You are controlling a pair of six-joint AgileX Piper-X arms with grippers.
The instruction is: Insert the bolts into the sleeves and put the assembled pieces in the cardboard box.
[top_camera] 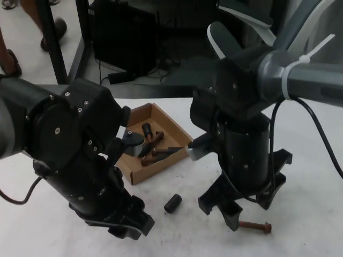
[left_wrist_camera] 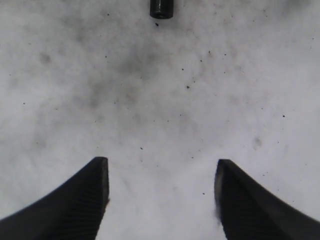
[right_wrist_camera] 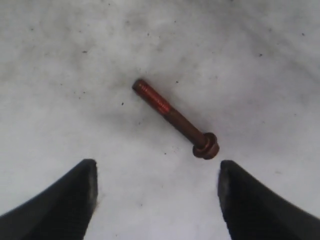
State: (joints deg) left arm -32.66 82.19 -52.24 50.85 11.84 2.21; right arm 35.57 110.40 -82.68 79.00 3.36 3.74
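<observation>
Hovering over the bench (top_camera: 311, 214), fingers (left_wrist_camera: 75, 205) spread wide, the left gripper (left_wrist_camera: 161, 200) faces a sleeve (left_wrist_camera: 161, 8), the right gripper (right_wrist_camera: 157, 200) a bolt (right_wrist_camera: 175, 119).

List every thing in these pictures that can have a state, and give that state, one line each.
Left pincer: open, empty, above the bench.
Right pincer: open, empty.
Bolt: loose, lying flat on the bench, not in a sleeve.
Sleeve: loose, lying on its side, no bolt sticking out.
Cardboard box: open, holding several pieces.
</observation>
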